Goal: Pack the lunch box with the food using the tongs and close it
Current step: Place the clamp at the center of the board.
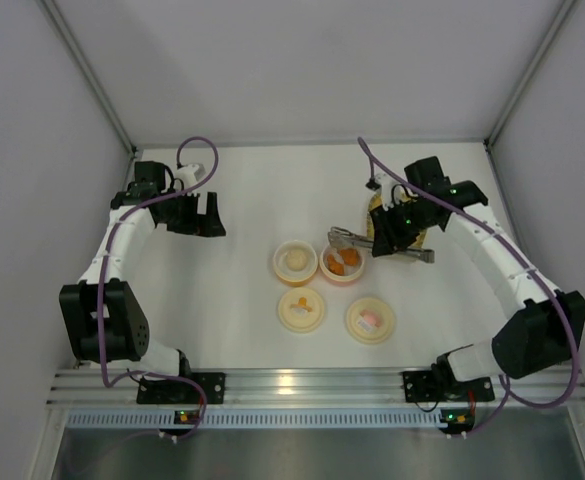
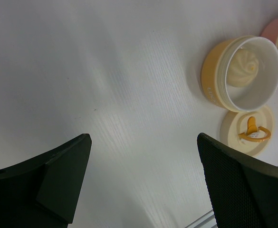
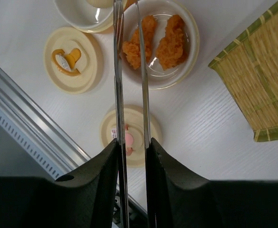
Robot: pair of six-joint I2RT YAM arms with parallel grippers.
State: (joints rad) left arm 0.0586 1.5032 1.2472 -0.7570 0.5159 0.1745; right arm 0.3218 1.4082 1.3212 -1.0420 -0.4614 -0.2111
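The lunch box is two open tubs side by side. The cream-yellow tub [image 1: 282, 262] [image 2: 214, 71] holds a whitish ball [image 1: 296, 261] [image 2: 245, 69]. The pink tub [image 1: 324, 270] [image 3: 192, 50] holds two orange-tan chunks [image 1: 343, 260] [image 3: 169, 40]. Their cream lids [image 1: 301, 308] [image 1: 370, 320] lie flat in front of them. My right gripper [image 1: 384, 242] [image 3: 131, 147] is shut on the grey tongs [image 1: 357, 240] [image 3: 142, 71], whose arms reach over the pink tub with a narrow gap between them. My left gripper [image 1: 208, 215] [image 2: 143, 138] hangs open over bare table, left of the tubs.
A yellow ribbed bamboo tray [image 1: 376, 208] [image 3: 257, 80] lies under the right wrist, right of the pink tub. White walls close in the table on three sides, and a metal rail [image 1: 292, 385] runs along the near edge.
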